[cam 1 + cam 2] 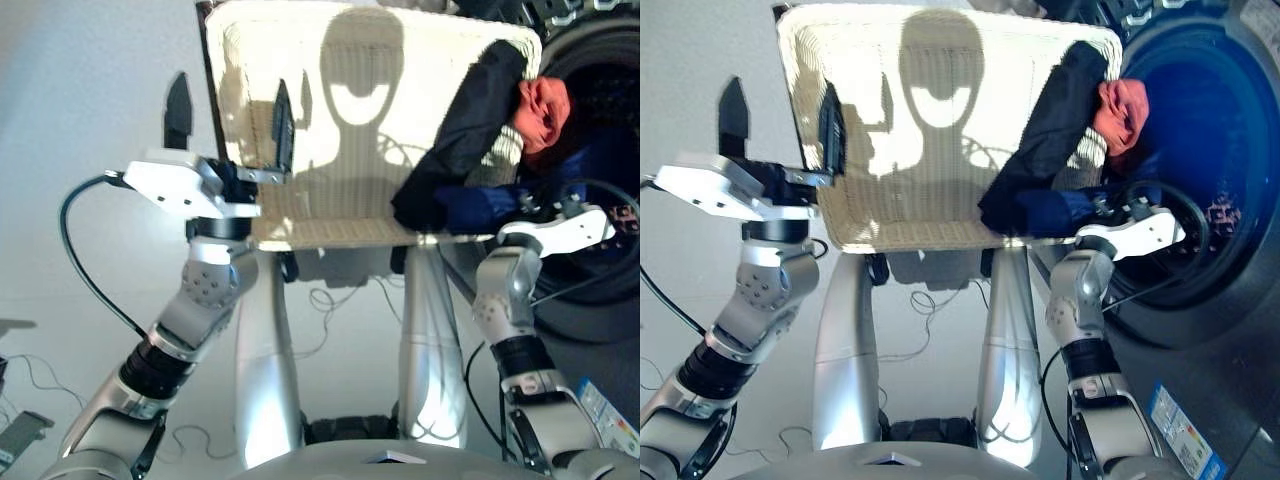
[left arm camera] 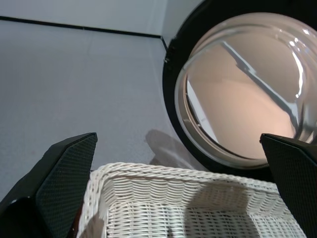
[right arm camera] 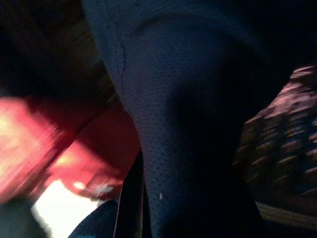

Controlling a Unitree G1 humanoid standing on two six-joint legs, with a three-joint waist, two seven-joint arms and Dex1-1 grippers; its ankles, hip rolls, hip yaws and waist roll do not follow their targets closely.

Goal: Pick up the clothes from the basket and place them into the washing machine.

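Now tipping the clothes toward the washing machine [image 1: 1200, 200].
Left end effector [image 1: 232, 110] wide at the basket [image 1: 350, 120]; right end effector [image 1: 535, 205] — grip unclear — next, push the navy garment [image 1: 480, 205] in.

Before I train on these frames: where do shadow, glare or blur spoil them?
Left eye view: a hard robot-shaped shadow falls across the cream wicker basket. Left wrist view: reflections streak the porthole door glass. Right wrist view: dark, filled by navy cloth, coral-red garment blurred.

Left pincer [image 1: 228, 115] is raised with fingers spread wide; right pincer [image 1: 1110, 205] reaches forward, fingers hidden.
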